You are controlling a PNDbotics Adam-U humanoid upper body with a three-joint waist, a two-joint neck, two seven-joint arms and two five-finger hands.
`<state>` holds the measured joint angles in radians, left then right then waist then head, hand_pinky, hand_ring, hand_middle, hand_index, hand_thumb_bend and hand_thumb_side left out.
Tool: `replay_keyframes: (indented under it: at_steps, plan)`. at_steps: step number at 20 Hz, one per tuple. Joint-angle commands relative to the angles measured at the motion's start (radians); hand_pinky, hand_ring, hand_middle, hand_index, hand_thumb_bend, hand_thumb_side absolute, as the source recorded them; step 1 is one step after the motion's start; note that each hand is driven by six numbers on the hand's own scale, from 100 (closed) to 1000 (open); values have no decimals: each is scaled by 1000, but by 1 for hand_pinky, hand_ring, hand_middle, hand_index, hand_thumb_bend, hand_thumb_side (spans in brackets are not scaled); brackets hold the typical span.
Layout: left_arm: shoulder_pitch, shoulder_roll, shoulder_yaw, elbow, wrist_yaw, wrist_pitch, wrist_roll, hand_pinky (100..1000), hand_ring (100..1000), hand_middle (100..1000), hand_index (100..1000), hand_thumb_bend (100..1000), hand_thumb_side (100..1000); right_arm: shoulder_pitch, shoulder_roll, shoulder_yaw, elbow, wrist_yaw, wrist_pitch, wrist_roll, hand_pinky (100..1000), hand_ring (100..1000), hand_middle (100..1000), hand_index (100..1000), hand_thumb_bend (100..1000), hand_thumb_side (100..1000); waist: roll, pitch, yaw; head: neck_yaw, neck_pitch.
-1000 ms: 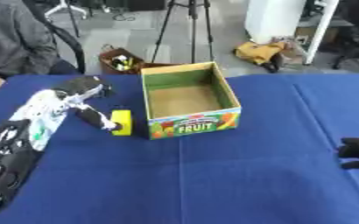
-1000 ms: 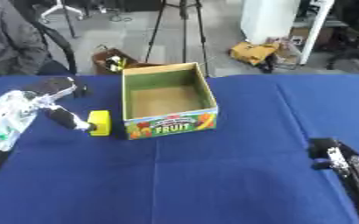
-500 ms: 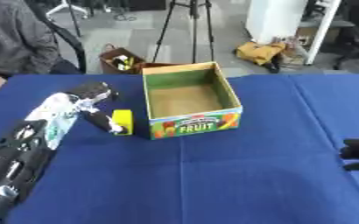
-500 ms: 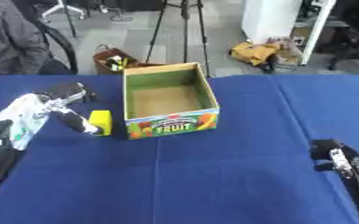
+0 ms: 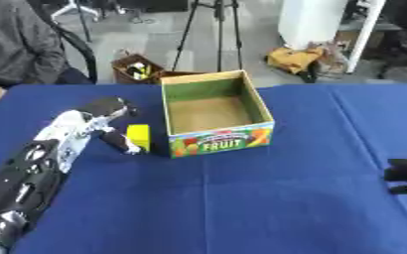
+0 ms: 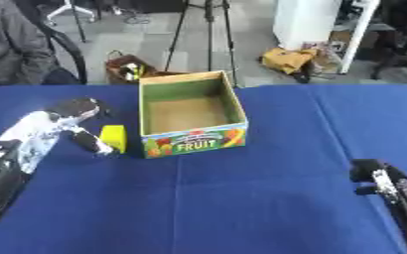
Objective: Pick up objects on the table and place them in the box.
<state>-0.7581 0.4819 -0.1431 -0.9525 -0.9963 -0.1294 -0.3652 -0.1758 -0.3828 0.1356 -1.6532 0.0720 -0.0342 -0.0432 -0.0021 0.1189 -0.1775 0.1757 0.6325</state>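
The left hand reaches across the blue table toward a small yellow block. Its fingers are curled partway; one dark finger lies along the block's near-left side, touching or almost touching it. The block is not yet pinched. The block stands on the cloth between the fingertips, directly beside the left wall of the open cardboard box, which is printed "FRUIT" on the front and shows a bare brown floor inside.

The right hand rests idle at the lower right. The right eye view shows its forearm running down to the frame edge; the left eye view shows only the dark fingers at the border. They are held apart
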Motion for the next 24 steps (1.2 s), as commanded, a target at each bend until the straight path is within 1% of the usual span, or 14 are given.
replay_keyframes:
  at_steps: [1,7,9,10,11,13,15,16,18,19,20,21,23,24]
  plan:
    - [-22,12,15,0,-7,-5,0,768,749,758,819,665,448,-10,-14,-6,-9,-3,-1,3,618,708,636,783,100,992,-1,-10,-2,4,4]
    - [-17,4,19,11,-22,8,34,761,749,767,814,656,444,-10,-13,-5,-8,-3,-2,3,618,708,636,783,100,992,0,-9,-3,4,3]
    - [-16,1,18,18,-27,12,44,710,686,717,806,643,437,-11,-13,-6,-8,-3,-2,3,618,708,636,783,100,991,-1,-9,-4,4,2]
    - [-15,0,18,21,-29,13,48,700,674,705,804,640,435,-11,-13,-6,-8,-3,-2,3,618,708,636,783,100,991,-1,-9,-4,4,2]
    - [-15,0,18,24,-31,14,51,672,632,670,798,629,427,-11,-13,-6,-8,-3,-2,3,618,708,636,783,100,991,-1,-9,-4,4,2]
    - [-14,1,16,28,-38,13,49,627,572,610,791,570,396,-11,-13,-6,-8,-3,-2,3,618,708,636,783,100,991,0,-9,-4,4,2]
    - [-13,2,17,29,-44,12,45,600,544,566,772,496,350,-11,-13,-7,-7,-3,-2,3,618,708,636,783,100,991,0,-9,-4,4,3]
    - [-13,3,19,30,-47,13,45,587,533,553,764,473,335,-10,-13,-7,-7,-3,-2,3,618,708,636,783,100,991,0,-9,-4,4,3]
    - [-11,3,23,34,-50,17,50,536,489,498,718,417,294,-10,-12,-7,-7,-3,-2,3,618,708,636,783,100,991,0,-9,-3,4,2]
    - [-10,3,24,37,-52,20,55,536,489,498,718,417,294,-10,-12,-7,-7,-3,-2,3,618,708,636,783,100,991,0,-9,-3,3,2]
    - [-9,2,26,40,-52,23,62,468,435,433,653,389,281,-10,-12,-7,-6,-2,-2,3,618,708,636,783,100,991,0,-9,-3,3,2]
    - [-8,1,28,43,-51,28,71,447,419,413,631,378,276,-10,-12,-7,-6,-2,-2,2,618,708,636,783,100,991,0,-9,-3,3,2]
    - [-5,1,33,46,-45,38,93,364,347,327,562,344,265,-9,-12,-8,-6,-2,-2,2,618,708,636,783,100,990,-1,-9,-3,2,3]
    - [-4,2,34,43,-40,42,104,344,330,306,539,337,265,-8,-12,-8,-6,-2,-2,2,618,708,636,783,100,990,-1,-9,-3,2,4]
